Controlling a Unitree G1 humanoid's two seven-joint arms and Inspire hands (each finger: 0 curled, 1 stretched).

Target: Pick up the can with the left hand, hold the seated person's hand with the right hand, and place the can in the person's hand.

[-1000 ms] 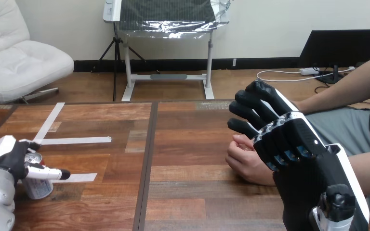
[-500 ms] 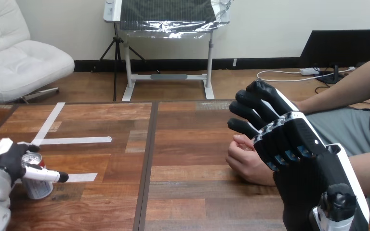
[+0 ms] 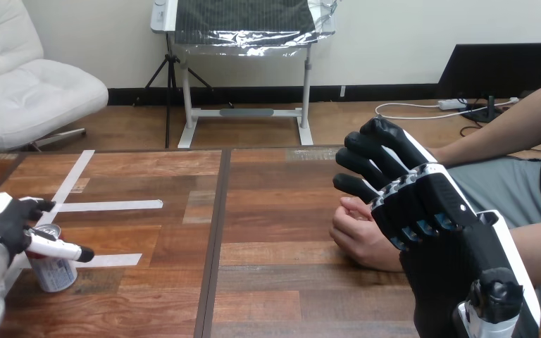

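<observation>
- Left hand (image 3: 3,229), black with white shells, on a silver forearm: at the near left of the brown plank-topped wooden table (image 3: 282,296), straddling the top of the can. One straight digit lies across the can's front and the rest sit relaxed over its far side. It is spread and not yet closed on the can. Hazard: a grip taken this high could tilt the can instead of lifting it.
- Small silver metal can with a red rim (image 3: 53,271): upright on the table under the left hand, just beside strips of white tape (image 3: 109,205), and well apart from the person's hand. Hazard: a smooth round wall is likely to slip through a loose hold, and if knocked over it could roll towards the near edge.
- Person's hand (image 3: 356,239): resting on the table right of centre, loosely cupped, and partly hidden by the robot's right hand. Hazard: with the palm not plainly turned up, a can set there may not be caught.
- Right hand (image 3: 423,211), black with white shells: raised over the person's hand, its back towards me. It does not clasp that hand; whether it touches it cannot be told. Hazard: it stands in the can's likely path, so a collision on delivery seems possible.
</observation>
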